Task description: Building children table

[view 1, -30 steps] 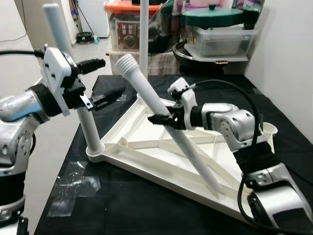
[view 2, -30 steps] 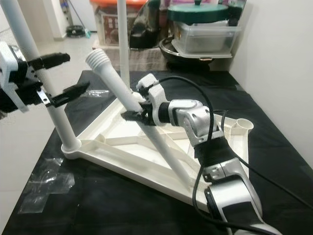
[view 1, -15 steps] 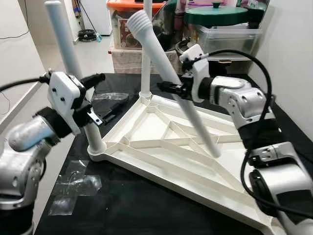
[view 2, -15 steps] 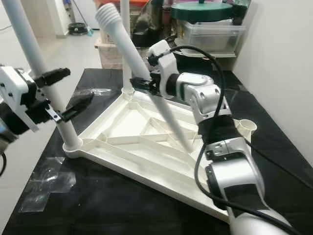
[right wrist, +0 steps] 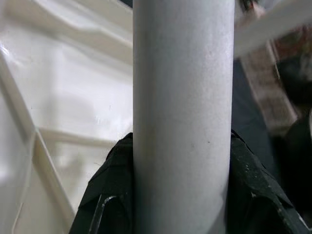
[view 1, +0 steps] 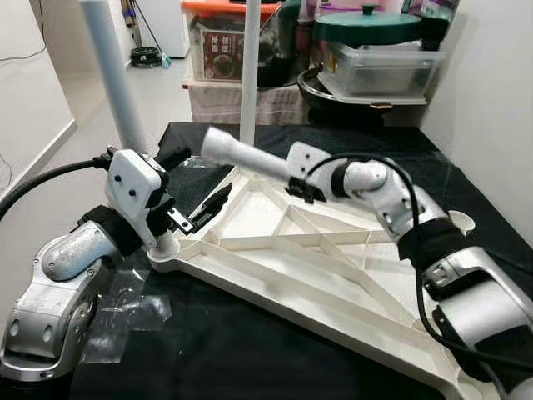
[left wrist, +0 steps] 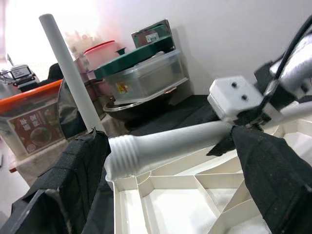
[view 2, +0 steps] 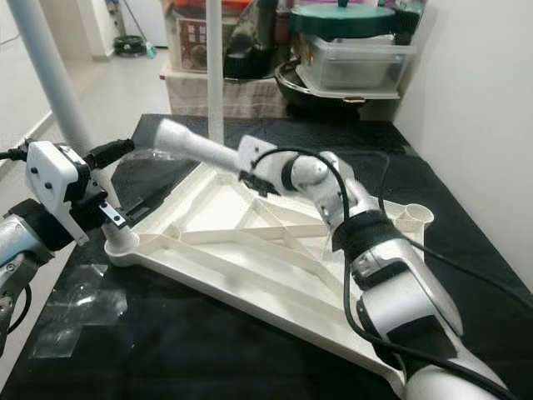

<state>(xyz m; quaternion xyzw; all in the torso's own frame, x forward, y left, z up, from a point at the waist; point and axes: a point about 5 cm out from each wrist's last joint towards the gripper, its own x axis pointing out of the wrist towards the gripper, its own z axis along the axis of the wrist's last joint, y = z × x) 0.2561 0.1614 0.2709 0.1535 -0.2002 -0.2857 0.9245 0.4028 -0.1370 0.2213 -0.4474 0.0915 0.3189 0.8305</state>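
A white triangular tabletop [view 1: 287, 307] lies upside down on the black table. Two white legs stand upright in its corners, one at the left [view 1: 117, 83] and one at the far corner [view 1: 249, 75]. My right gripper [view 1: 300, 182] is shut on a third leg [view 1: 250, 161], held almost level above the tabletop. Its threaded end [left wrist: 122, 152] points toward my left gripper [view 1: 208, 171], which stands open beside the left leg's base, close to that end and not touching it. In the right wrist view the leg [right wrist: 183, 97] sits between both fingers [right wrist: 109, 187].
Behind the table stand a clear box with a green lid [view 1: 379, 50], a dark pan [view 1: 333, 92] and an orange-lidded box [view 1: 221, 42]. Clear tape patches [view 1: 125, 308] lie near the table's left edge, with floor beyond. A white wall [view 1: 491, 100] is close on the right.
My right gripper has swung the held leg down from a steep tilt to almost level, its threaded end now toward the left. The left gripper has dropped lower, near the tabletop's left corner.
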